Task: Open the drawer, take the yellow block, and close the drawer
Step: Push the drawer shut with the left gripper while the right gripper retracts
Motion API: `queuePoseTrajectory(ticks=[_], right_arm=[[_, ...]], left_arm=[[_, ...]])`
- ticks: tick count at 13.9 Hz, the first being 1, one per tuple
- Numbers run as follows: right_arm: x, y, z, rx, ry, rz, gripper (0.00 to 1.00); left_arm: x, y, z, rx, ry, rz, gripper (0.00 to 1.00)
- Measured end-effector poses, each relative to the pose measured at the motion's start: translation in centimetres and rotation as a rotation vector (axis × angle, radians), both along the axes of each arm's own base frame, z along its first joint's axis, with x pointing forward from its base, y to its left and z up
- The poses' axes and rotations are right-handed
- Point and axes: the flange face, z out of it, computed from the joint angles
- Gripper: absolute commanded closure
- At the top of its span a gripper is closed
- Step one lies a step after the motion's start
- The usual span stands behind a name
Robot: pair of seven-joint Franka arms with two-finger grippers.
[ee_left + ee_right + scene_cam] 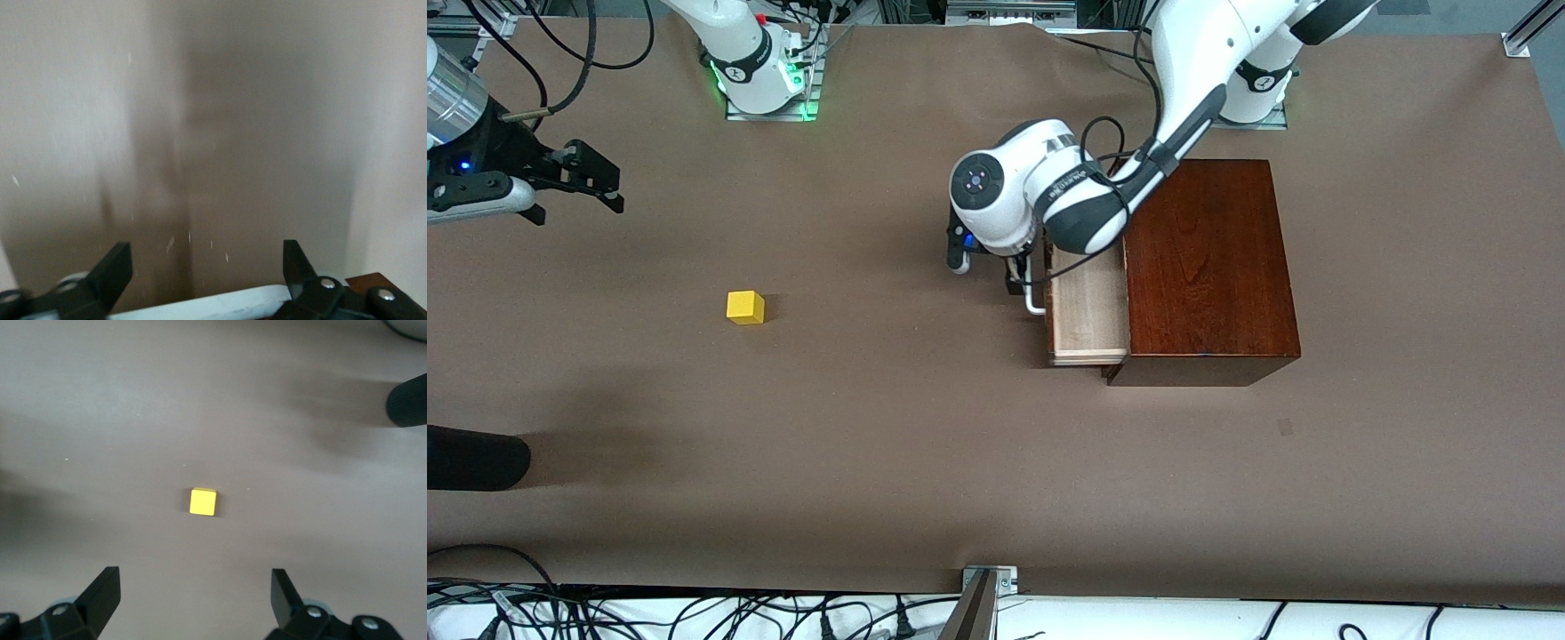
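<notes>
The drawer point(1089, 307) stands partly pulled out of the dark reddish-brown wooden box point(1209, 267), and its pale inside shows empty. My left gripper point(1018, 280) is at the drawer's white bar handle point(1034, 302). In the left wrist view the gripper point(205, 267) is open, with the white handle point(220, 300) lying between the fingers close to the palm. The yellow block point(745, 307) sits on the bare table toward the right arm's end. My right gripper point(600, 182) is open and empty in the air. The right wrist view shows the block point(203, 501) ahead of the open right gripper point(197, 587).
A dark rounded object point(471, 458) pokes in at the right arm's end of the table, nearer the front camera than the block; it also shows in the right wrist view point(408, 401). Cables and a metal bracket point(989, 580) line the table's front edge.
</notes>
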Motion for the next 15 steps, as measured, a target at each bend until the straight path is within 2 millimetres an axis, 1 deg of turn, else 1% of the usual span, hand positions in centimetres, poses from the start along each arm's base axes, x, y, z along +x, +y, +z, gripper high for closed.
queuePoseTrajectory(ticks=[2, 6, 9, 12, 15], right_arm=[[0.3, -0.1, 0.1, -0.036, -0.005, 0.007, 0.00], [0.6, -0.4, 0.7, -0.041, -0.018, -0.001, 0.00], [0.8, -0.3, 0.2, -0.043, -0.004, -0.002, 0.00], [1.0, 0.3, 0.4, -0.043, -0.010, 0.008, 0.00], [1.0, 0.4, 0.6, -0.043, -0.013, 0.010, 0.00]], left_arm=[[0.6, 1.9, -0.4, 0.034, 0.049, 0.004, 0.00], [1.6, 4.4, -0.9, 0.087, 0.090, 0.026, 0.00], [2.6, 6.2, -1.1, 0.113, 0.106, 0.048, 0.00], [3.1, 7.3, -0.7, 0.127, 0.112, 0.062, 0.00], [3.3, 7.6, -0.4, 0.130, 0.111, 0.067, 0.00]])
